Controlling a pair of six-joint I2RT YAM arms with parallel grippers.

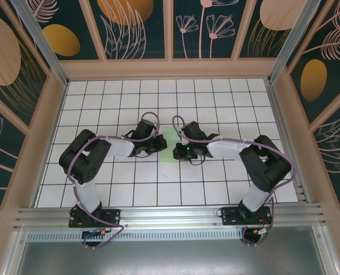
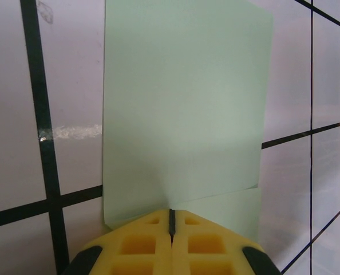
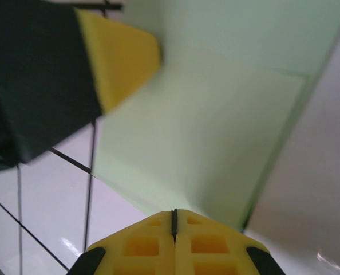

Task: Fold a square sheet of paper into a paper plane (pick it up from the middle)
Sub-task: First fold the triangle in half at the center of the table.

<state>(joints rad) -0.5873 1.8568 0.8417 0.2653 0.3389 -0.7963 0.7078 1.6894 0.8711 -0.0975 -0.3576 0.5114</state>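
I have both arms reaching in to the middle of the counter [image 1: 216,103], wrists nearly nose to nose. The sheet [image 1: 167,150] shows as a pale green patch between them.

On my left wrist feed the left fingers [image 2: 178,224] are fully closed, with just a thin dark seam between the yellow tips. The sheet's near edge runs into that seam and a faint crease fans up from it, so I read it as pinched there. From the tips the sheet stretches away over the tiles. Its left edge is straight and roughly parallel to a black grid line just beside it. Its right edge slants inward toward me. A second layer peeks out low on the right, under a fold edge.

On the right wrist feed the right fingers [image 3: 181,220] are closed the same way, and a corner of the sheet comes down to their tips. The sheet tilts up from the counter here, with a dark shadow line under its right edge. A fold line crosses it further out. The left arm's yellow tip sits at the sheet's far upper left, blurred.

From above, white tiles lie all around the arms. There are several rows between the wrists and the back wall [image 1: 170,69], fewer toward the side frames, and the rail [image 1: 170,215] is close behind the elbows.
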